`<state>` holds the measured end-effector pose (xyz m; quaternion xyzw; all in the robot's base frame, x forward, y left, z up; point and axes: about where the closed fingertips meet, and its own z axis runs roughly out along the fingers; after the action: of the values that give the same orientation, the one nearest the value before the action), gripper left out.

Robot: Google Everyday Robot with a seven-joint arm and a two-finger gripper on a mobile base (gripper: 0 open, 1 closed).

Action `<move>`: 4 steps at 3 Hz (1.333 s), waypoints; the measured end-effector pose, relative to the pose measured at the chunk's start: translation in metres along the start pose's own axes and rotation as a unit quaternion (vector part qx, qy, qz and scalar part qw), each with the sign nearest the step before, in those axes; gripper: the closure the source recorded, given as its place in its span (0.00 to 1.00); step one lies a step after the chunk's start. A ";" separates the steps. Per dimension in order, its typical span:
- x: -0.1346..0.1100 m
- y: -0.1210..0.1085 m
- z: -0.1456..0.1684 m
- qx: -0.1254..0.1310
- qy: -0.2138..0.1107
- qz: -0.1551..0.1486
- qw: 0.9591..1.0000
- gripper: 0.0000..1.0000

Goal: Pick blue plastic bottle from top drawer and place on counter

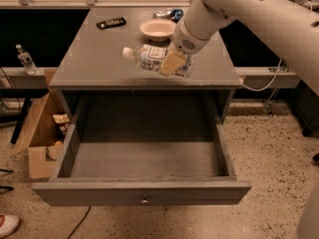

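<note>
Item: blue plastic bottle (147, 55), lying on its side with its cap pointing toward the left edge, near the front edge of the counter (89, 59), right of centre. I am holding it in the gripper (172, 63), fingers clenching its body. Top drawer (144, 192): hanging open below, bottle already out. Sitting toward the back edge: white bowl (157, 29), black remote (110, 22), crumpled wrapper (168, 15). Step in hand, as I am judging it: placing. I cannot tell whether the bottle is touching the surface. The next move is calling for settling it, letting go, and lifting clear without rolling it forward.

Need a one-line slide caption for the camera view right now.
Gripper holds the blue plastic bottle over the counter, above the open top drawer.
</note>
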<state>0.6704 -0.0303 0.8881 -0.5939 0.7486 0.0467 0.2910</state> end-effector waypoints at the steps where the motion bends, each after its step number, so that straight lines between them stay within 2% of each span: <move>1: -0.017 -0.035 0.026 0.001 0.002 0.028 1.000 0.96; 2: -0.034 -0.060 0.051 -0.001 -0.002 0.049 0.999 0.65; 4: -0.047 -0.078 0.081 -0.015 -0.015 0.075 0.997 0.20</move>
<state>0.7788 0.0213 0.8662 -0.5399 0.7856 0.0879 0.2892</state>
